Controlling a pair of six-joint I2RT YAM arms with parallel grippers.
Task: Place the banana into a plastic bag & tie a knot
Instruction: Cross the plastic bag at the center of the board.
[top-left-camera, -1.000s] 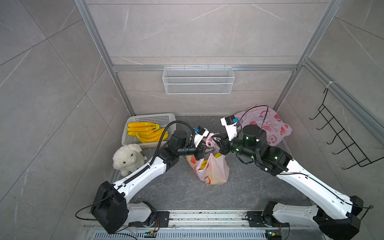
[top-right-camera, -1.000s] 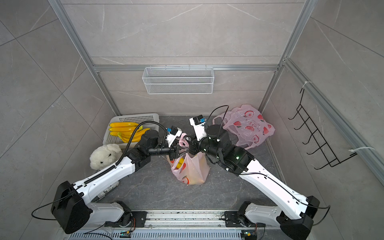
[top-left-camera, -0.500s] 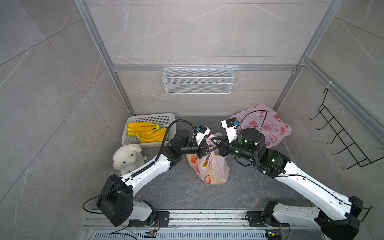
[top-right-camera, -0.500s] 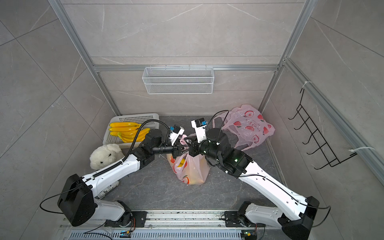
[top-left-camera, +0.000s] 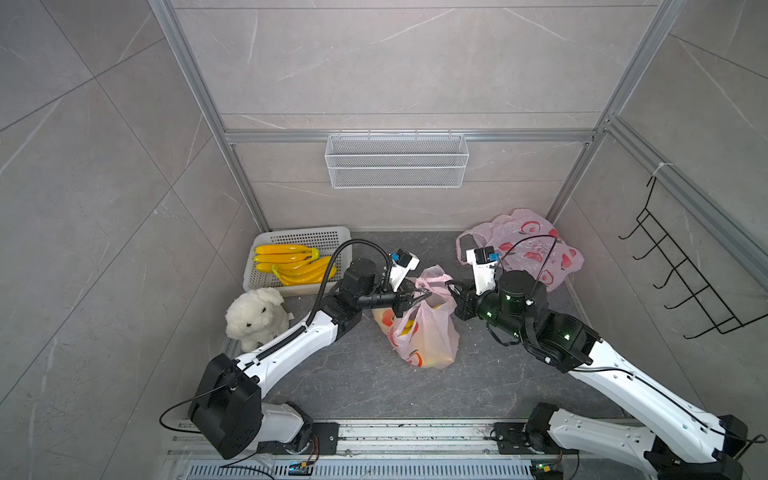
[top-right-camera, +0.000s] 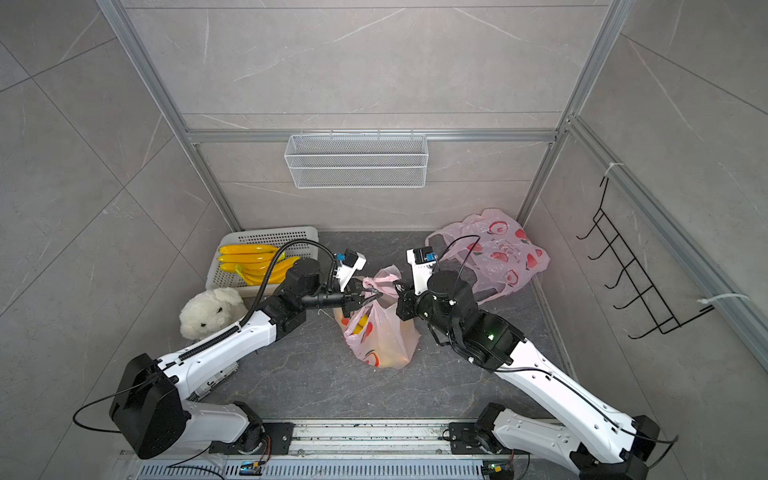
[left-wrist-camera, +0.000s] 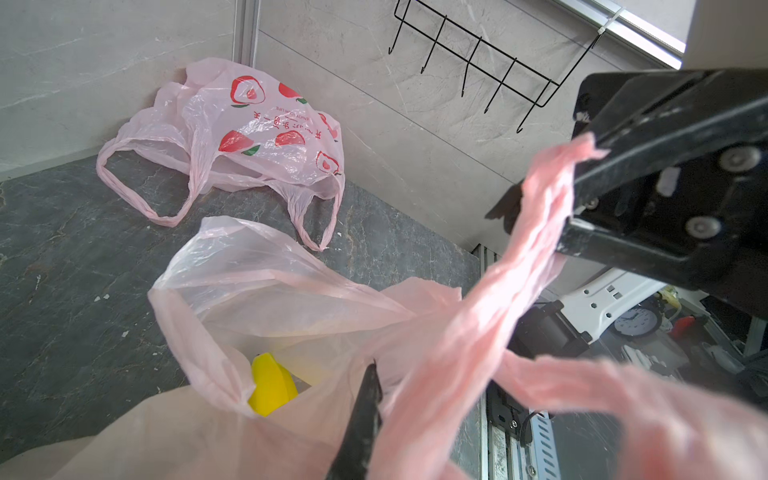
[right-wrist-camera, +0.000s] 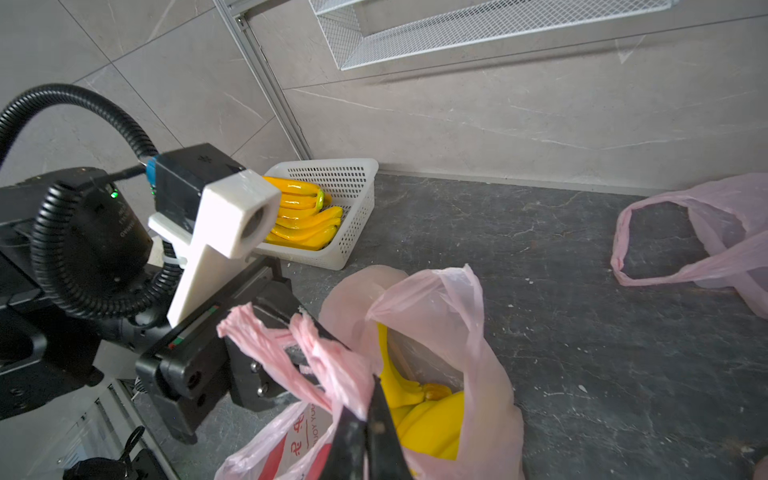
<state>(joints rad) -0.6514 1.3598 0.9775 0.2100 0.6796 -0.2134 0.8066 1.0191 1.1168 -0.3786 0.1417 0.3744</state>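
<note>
Newly clamped with left gripper (top-left-camera: 420, 296): 1 twisted handle (right-wrist-camera: 249, 338) of thin pink plastic bag (top-left-camera: 424, 332). Pinched tight in right gripper (right-wrist-camera: 368, 424): other handle (left-wrist-camera: 540, 216). Yellow banana (right-wrist-camera: 428, 415) inside; likely ready for knotting.

Banana (right-wrist-camera: 432, 419) inside bag (top-left-camera: 428, 336), basket (top-left-camera: 307, 240) behind-left

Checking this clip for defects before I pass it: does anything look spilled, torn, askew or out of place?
Nothing spilled or torn. The filled bag holds the banana, mouth not yet knotted, with the left gripper and right gripper shut on its handles. Only oddity: a plush toy beside the basket.
</note>
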